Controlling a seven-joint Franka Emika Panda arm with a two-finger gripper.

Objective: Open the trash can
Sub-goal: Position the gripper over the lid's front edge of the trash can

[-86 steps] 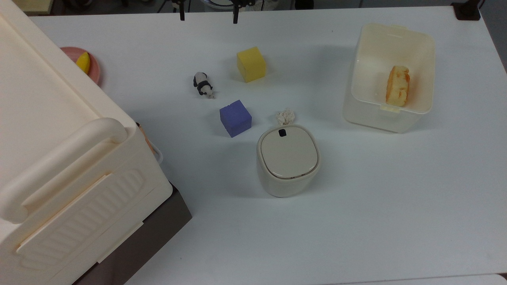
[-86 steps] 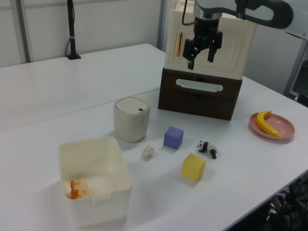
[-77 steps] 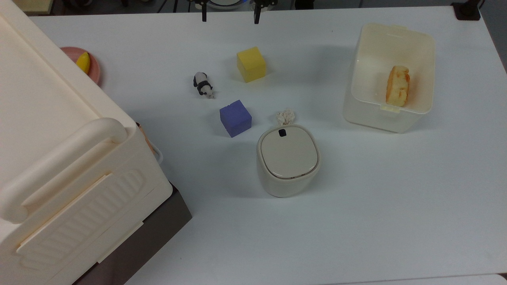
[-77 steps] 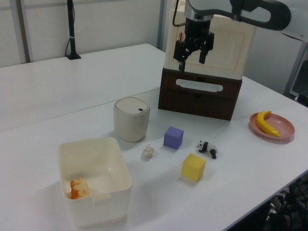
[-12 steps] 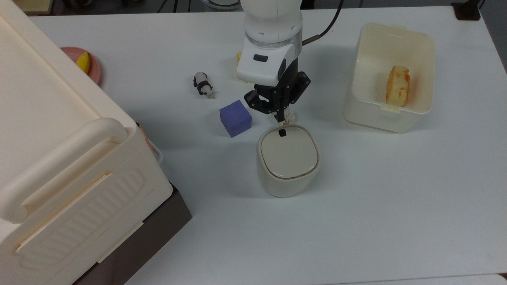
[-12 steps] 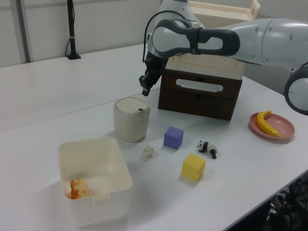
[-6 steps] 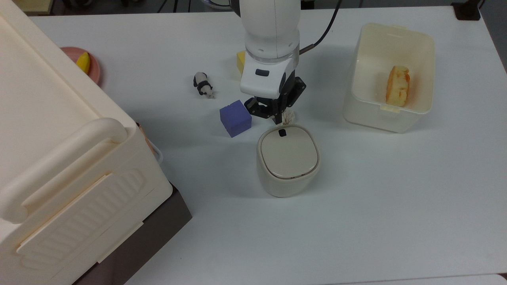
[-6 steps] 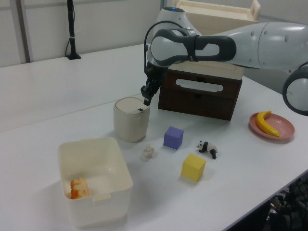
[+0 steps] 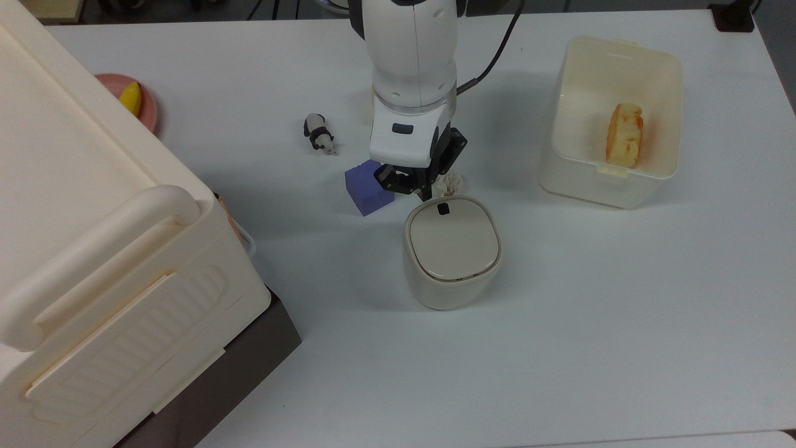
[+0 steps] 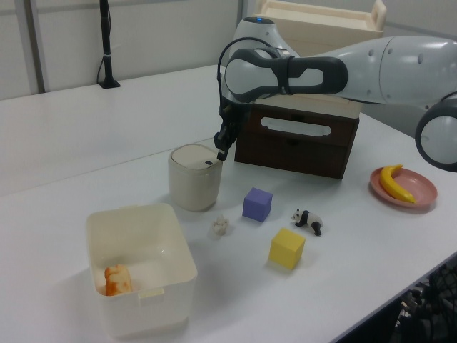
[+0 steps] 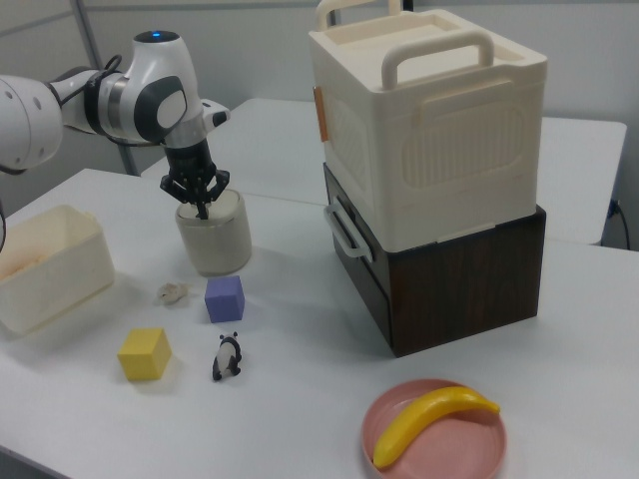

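The trash can (image 9: 452, 252) is a cream, rounded tub standing in the middle of the white table, its flat lid down. A small black button (image 9: 443, 209) sits at the lid's edge. My gripper (image 9: 426, 192) points downward with its fingers shut and nothing held. Its tip is just above the can's rim, slightly to the top view's left of the button. In the left view the gripper (image 10: 220, 151) hovers at the can's (image 10: 194, 176) right top edge. The right view has the gripper (image 11: 203, 210) over the can (image 11: 213, 236).
A purple cube (image 9: 367, 186) and a crumpled paper ball (image 9: 449, 182) lie right by the gripper. Beyond are a toy panda (image 9: 319, 132) and a yellow cube (image 10: 287, 248). An open cream bin (image 9: 597, 186) holds bread (image 9: 624, 134). A large storage box (image 9: 93, 249) stands on a brown drawer unit.
The arm came in from the table's far edge and lowered to the can. Over the last second the gripper shifted toward the top view's left, closer to the rim. The lid stays down.
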